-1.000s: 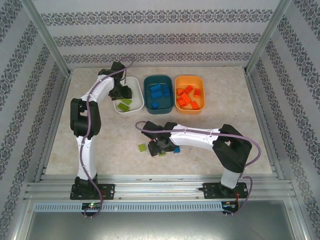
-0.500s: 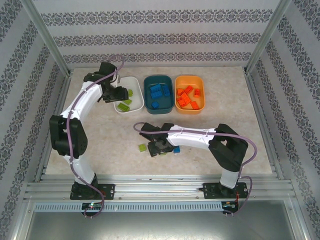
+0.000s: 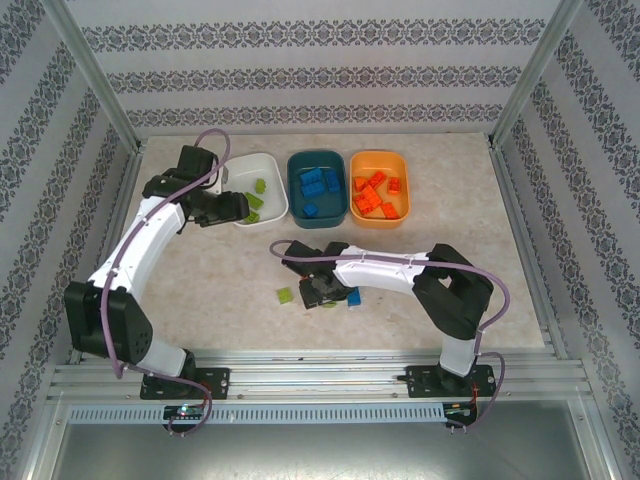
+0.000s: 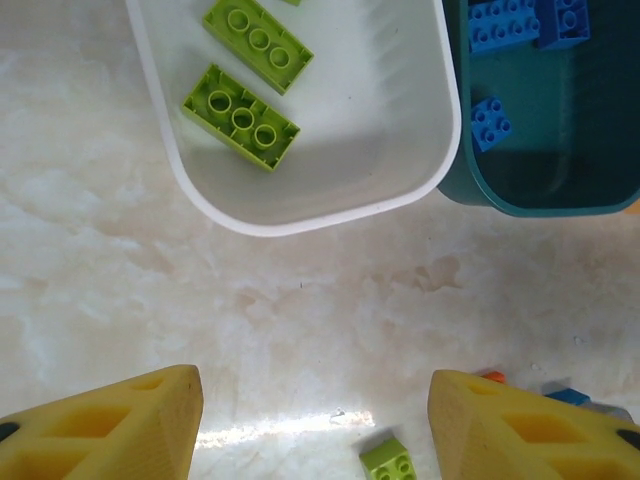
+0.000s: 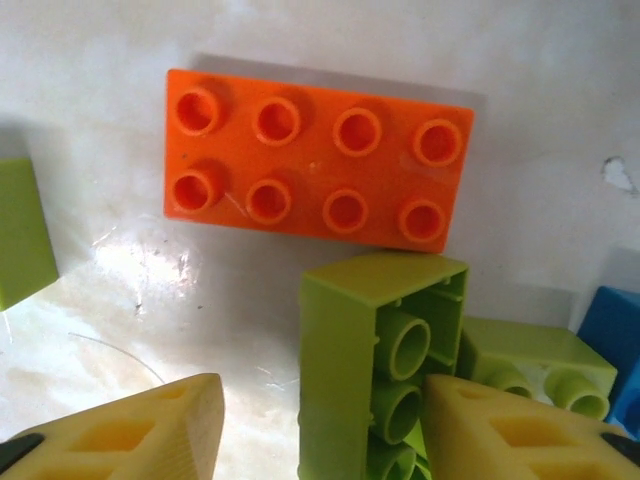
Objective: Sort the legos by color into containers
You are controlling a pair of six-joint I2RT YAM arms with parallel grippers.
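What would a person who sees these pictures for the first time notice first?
Three bowls in a row at the far side: the white bowl holds lime bricks, the teal bowl blue, the orange bowl orange. Nearer, the right gripper straddles a tipped lime brick beside an orange brick.

Orange brick: glossy moulded plastic, faintly scuffed. White bowl: smooth, semi-gloss plastic. Tabletop: polished, marble-patterned surface. Frame rails: bare metal.
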